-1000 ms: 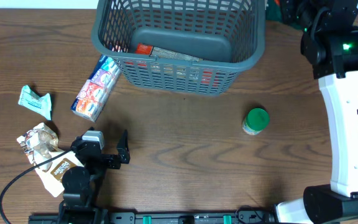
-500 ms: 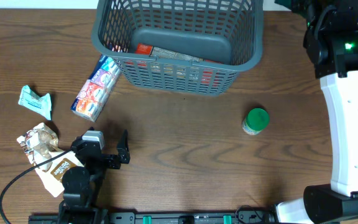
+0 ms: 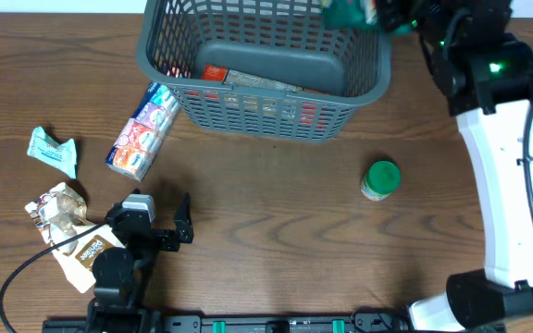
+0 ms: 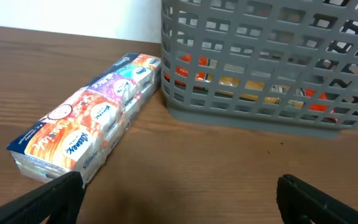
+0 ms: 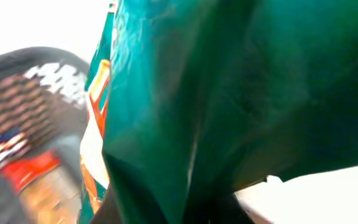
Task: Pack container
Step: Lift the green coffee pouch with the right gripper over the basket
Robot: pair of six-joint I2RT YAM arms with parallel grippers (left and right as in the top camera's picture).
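Note:
The container (image 3: 248,92), a dark grey slotted basket, stands at the top centre of the table and holds red and tan packets (image 3: 239,78). My right gripper (image 3: 378,13) hovers over the basket's far right corner, shut on a green snack packet (image 3: 348,11). That green packet (image 5: 229,93) fills the right wrist view and hides the fingers. My left gripper (image 3: 169,227) rests low near the table's front left, open and holding nothing. In the left wrist view its fingertips (image 4: 48,199) frame bare wood, with the container (image 4: 260,112) ahead.
A long colourful multi-pack (image 3: 142,129) (image 4: 86,130) lies against the basket's left front corner. A green-lidded can (image 3: 380,178) stands right of centre. A teal wrapper (image 3: 52,150), a crumpled packet (image 3: 58,208) and a brown packet (image 3: 86,250) lie at the left.
My right arm has swung left, carrying the green packet from beyond the basket's right side to above its far right corner. The left arm has not moved.

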